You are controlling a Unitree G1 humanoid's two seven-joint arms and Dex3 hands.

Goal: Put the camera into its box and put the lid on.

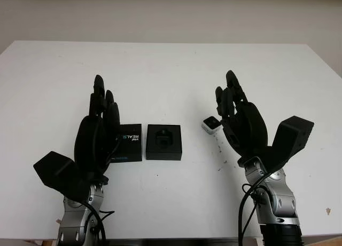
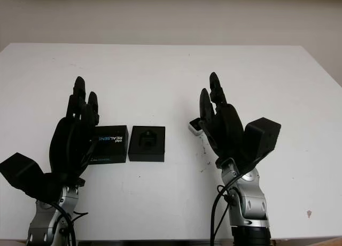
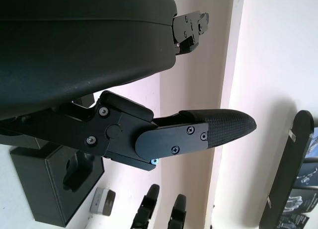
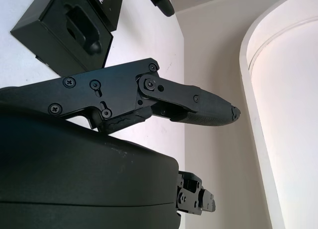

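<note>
A: Where's the camera (image 1: 210, 124)?

B: Centre-right of frame on the bench (image 1: 171, 64), just beside my right robot hand (image 1: 239, 120). Both hands hold nothing. I judge it light, rigid, slippery; pinch its sides.

A: Box (image 1: 164, 142)?

B: Centre, lid (image 1: 127, 143) beside it, left robot hand (image 1: 99, 131) near. Right wrist view shows the box's moulded recess closer.

Desk (image 1: 171, 70) is a smooth matt white top. Box (image 1: 164, 142) and its lid (image 1: 128, 143) look like matt black card, lid with printed lettering. Both hands are black plastic shells, slightly shiny, with brushed metal wrists.
</note>
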